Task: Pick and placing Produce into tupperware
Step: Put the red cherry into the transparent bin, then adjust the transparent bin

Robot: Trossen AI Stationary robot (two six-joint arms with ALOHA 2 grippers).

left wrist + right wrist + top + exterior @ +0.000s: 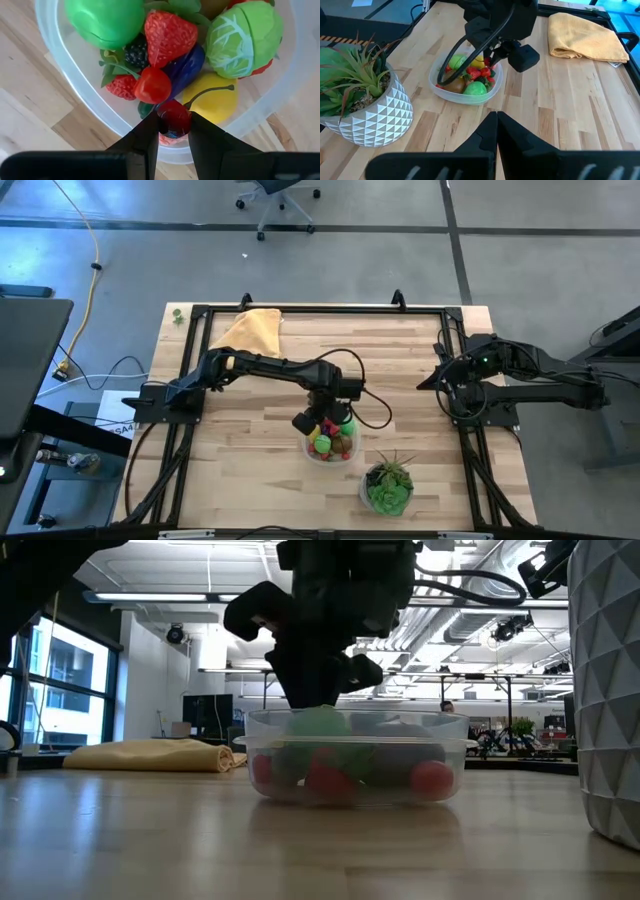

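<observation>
Cherry [173, 116] between left end effector [173, 131] fingers, over tupperware [65, 75].

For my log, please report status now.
Left end effector shut on cherry over tupperware. Right end effector shut, parked aside. Nothing blocking.

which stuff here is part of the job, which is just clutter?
Job:
- tupperware, already holding produce
- left hand, shut on a red cherry above the tupperware
- right hand, waiting shut at the table's right side

Clutter:
- potted plant
- yellow cloth
</observation>
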